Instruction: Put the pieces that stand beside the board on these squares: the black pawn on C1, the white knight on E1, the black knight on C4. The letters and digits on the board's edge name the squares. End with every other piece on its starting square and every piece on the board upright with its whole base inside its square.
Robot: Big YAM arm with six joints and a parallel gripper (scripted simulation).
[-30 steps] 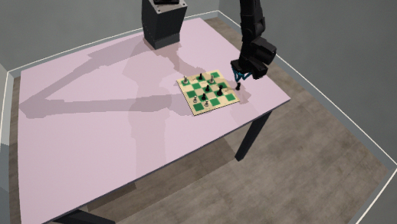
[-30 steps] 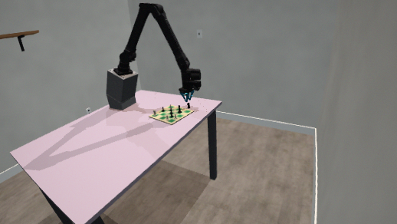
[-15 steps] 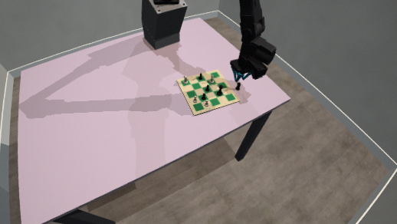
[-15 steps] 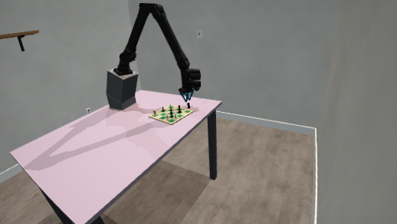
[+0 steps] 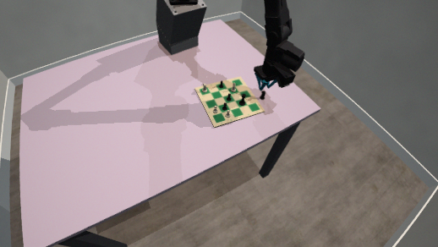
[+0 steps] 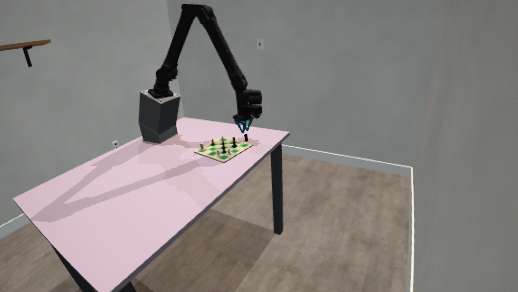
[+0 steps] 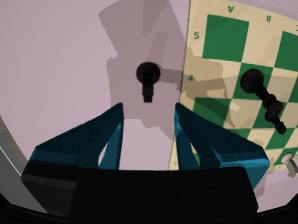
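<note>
From the top, the black knight (image 5: 262,96) (image 6: 246,137) (image 7: 148,75) stood at three o'clock of the flat green-and-cream board (image 5: 213,123) (image 6: 224,160) (image 7: 194,30), on the smooth pink table (image 5: 106,148) (image 6: 125,215) (image 7: 60,75).
From the exterior, I, the gripper (image 5: 266,86) (image 6: 244,131) (image 7: 149,110), hung above this knight; grey plain walls (image 5: 380,51) (image 6: 345,75) and brown streaked floor (image 5: 317,182) (image 6: 345,210) surrounded the table.
From the wrist, my blue angular jaws were partly spread, with nothing between; the knight, round-based, blocky-headed, was at twelve o'clock.

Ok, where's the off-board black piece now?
In the wrist view, the black piece stands on the table, beside the board's A-file edge near row 4, just beyond the open fingertips.
</note>
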